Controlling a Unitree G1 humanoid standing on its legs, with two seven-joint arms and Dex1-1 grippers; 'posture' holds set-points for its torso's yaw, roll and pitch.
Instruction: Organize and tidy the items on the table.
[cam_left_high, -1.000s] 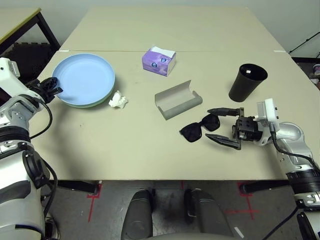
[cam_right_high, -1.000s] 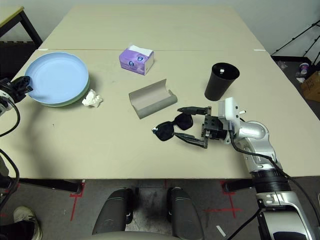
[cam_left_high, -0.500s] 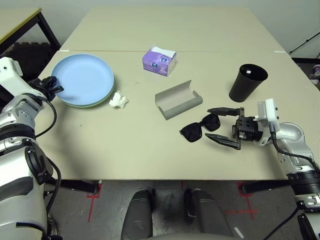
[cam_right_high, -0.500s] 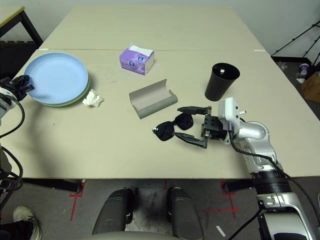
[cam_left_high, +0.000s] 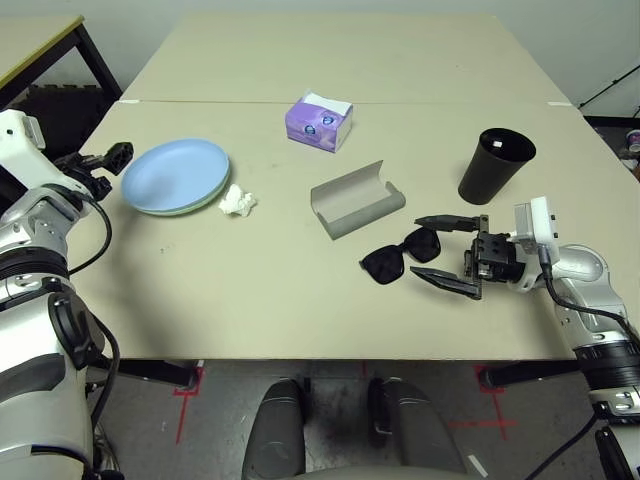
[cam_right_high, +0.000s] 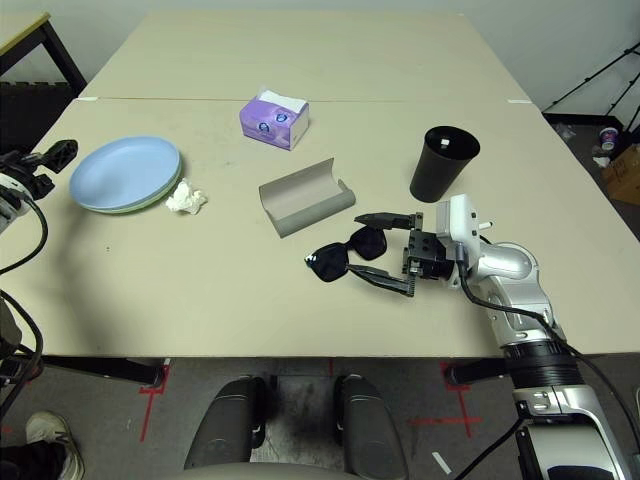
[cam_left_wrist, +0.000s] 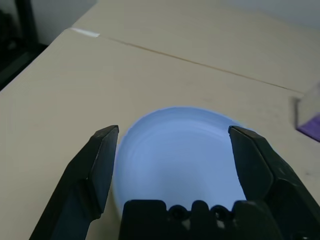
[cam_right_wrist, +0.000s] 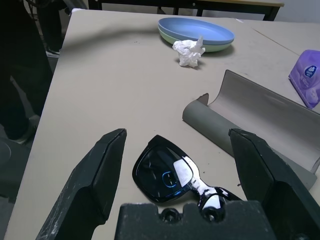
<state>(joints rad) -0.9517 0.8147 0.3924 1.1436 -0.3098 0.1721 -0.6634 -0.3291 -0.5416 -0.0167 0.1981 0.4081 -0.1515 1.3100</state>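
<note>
A light blue plate (cam_left_high: 176, 175) lies stacked on a pale green one (cam_left_high: 190, 208) at the table's (cam_left_high: 250, 300) left. My left gripper (cam_left_high: 106, 168) is open just left of their rim, touching nothing; the blue plate (cam_left_wrist: 185, 155) sits ahead of its spread fingers. A crumpled white tissue (cam_left_high: 236, 201) rests against the plates' right edge. The grey glasses case (cam_left_high: 355, 200) lies open mid-table. Black sunglasses (cam_left_high: 400, 257) lie in front of it, one end between the fingers of my open right gripper (cam_left_high: 447, 251). The tall black cup (cam_left_high: 495, 165) stands upright behind that gripper.
A purple tissue box (cam_left_high: 318, 122) stands behind the case, near the seam across the table. A dark bench (cam_left_high: 40, 60) stands beyond the table's far left corner. Bare tabletop stretches along the front edge between the plates and the sunglasses.
My left gripper has opened and let go of the plates' rim. The plates have come down flat on the table, a little further right. The right arm has stayed still.
</note>
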